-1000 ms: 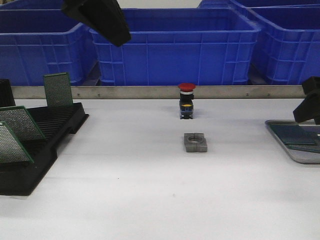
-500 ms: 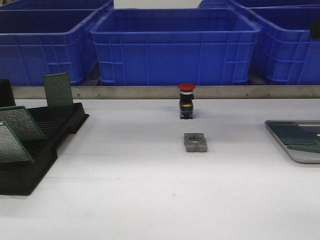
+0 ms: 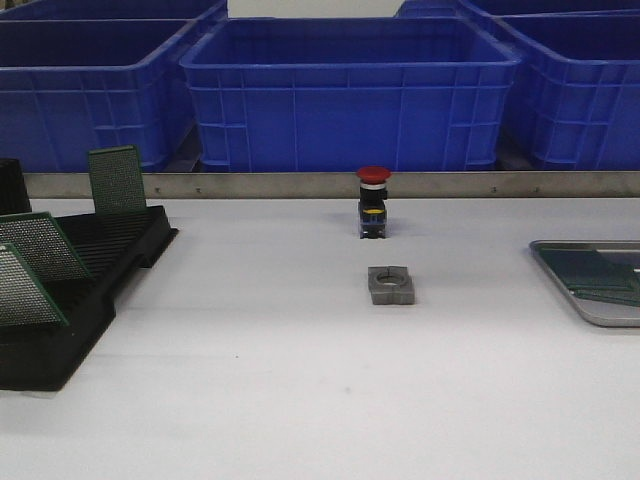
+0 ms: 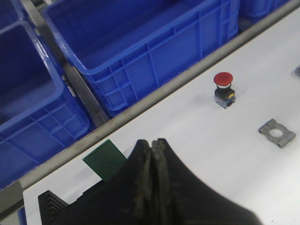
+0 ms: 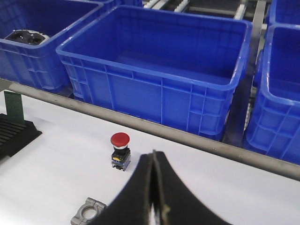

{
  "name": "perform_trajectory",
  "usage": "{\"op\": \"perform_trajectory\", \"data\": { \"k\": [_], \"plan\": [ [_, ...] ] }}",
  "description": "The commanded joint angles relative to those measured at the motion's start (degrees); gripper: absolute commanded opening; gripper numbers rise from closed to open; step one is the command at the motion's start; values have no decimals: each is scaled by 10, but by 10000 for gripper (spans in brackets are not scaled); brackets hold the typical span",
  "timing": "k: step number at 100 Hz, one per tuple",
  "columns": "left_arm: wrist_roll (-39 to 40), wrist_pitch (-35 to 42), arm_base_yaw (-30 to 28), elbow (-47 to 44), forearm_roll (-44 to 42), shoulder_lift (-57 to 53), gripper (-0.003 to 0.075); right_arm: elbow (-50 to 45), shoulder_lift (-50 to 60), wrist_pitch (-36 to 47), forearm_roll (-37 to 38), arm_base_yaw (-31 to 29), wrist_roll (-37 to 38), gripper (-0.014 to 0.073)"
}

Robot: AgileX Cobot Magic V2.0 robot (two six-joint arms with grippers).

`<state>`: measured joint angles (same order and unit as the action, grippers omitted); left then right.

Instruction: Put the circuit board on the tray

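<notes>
The silver-grey tray (image 3: 612,317) lies at the table's right edge, partly cut off, with a dark green circuit board (image 3: 590,268) flat inside it. More green circuit boards (image 3: 117,180) stand upright in the black slotted rack (image 3: 70,300) at the left. Neither gripper shows in the front view. In its wrist view, my left gripper (image 4: 152,143) is shut and empty, high above the rack, near one standing board (image 4: 105,161). The right gripper (image 5: 153,154) is also shut and empty, high over the table's middle.
A red push button (image 3: 373,200) stands mid-table with a grey metal clamp block (image 3: 391,285) just in front of it. Big blue plastic bins (image 3: 350,90) line the back behind a metal rail (image 3: 300,184).
Both arms have lifted out of the front view: the left from the top left, the right from just above the tray. The boards and tray have not moved.
</notes>
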<state>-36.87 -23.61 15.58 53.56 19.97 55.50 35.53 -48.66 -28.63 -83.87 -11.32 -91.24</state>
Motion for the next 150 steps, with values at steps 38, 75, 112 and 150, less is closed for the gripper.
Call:
{"op": "perform_trajectory", "data": {
  "k": [38,75,112,150],
  "plan": [
    [8,193,-1,-248,45,-326,-20,-125,288,29,-50,-2,-20,-61],
    [8,188,-1,-393,86,-555,-20,-235,502,46,-50,-2,-20,-61],
    [8,182,-1,-413,86,-570,-20,-254,504,42,-50,-2,-20,-61],
    [8,182,-1,-413,86,-570,-20,-254,504,42,-50,-2,-20,-61]
  ]
}}
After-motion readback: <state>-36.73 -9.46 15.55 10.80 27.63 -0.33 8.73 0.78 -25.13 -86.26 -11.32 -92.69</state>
